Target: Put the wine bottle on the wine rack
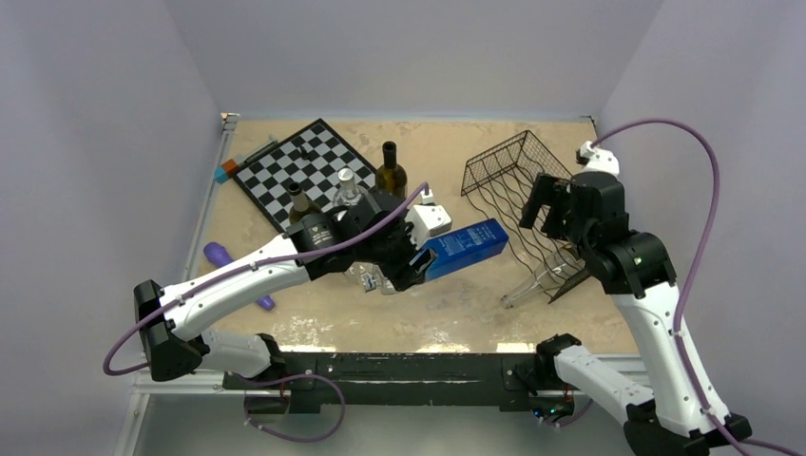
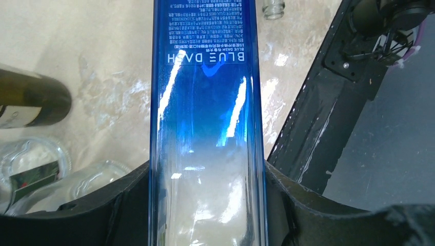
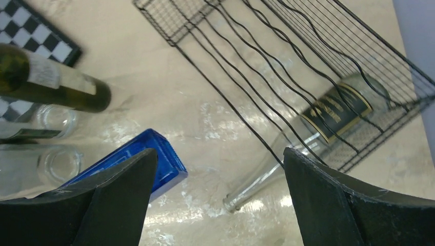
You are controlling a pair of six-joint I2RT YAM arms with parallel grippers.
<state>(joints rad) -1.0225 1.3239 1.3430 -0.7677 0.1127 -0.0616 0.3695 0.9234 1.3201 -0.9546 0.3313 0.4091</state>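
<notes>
The Blue Dash bottle (image 2: 208,102) sits pinched between the left jaws, apparently mid-carry above the tabletop (image 1: 456,318). The wine rack (image 3: 308,46) lies just beyond the spread, empty right jaws; next, probably, lay the bottle into its wires.

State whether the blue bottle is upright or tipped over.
Tipped: the blue bottle lies roughly level, clamped between the left fingers.
</notes>
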